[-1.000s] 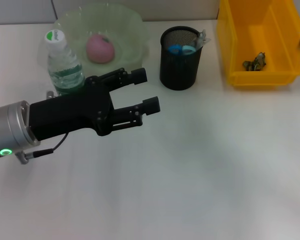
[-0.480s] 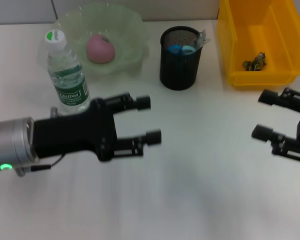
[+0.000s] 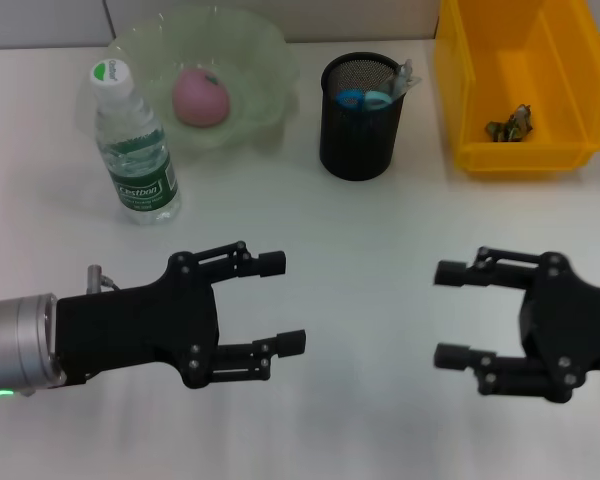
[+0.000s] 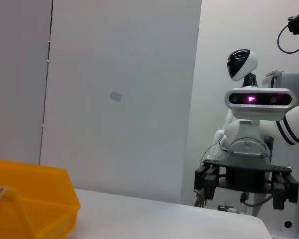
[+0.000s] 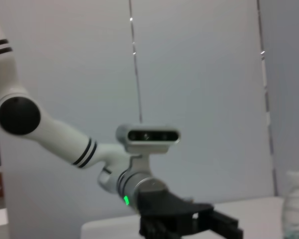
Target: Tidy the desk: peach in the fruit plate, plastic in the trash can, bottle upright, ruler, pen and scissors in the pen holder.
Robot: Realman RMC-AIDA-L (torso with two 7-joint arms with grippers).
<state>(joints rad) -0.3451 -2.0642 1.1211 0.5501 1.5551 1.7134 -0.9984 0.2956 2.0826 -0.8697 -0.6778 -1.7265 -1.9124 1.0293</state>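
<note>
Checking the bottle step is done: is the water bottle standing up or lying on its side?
Upright. The water bottle stands on its base on the desk, white cap on top, beside the fruit plate. Neither open gripper touches it.

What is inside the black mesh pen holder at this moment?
In the pen holder, blue scissor handles and a clear ruler end poke above the rim. Anything lower, including a pen, is hidden by the mesh wall.
</note>
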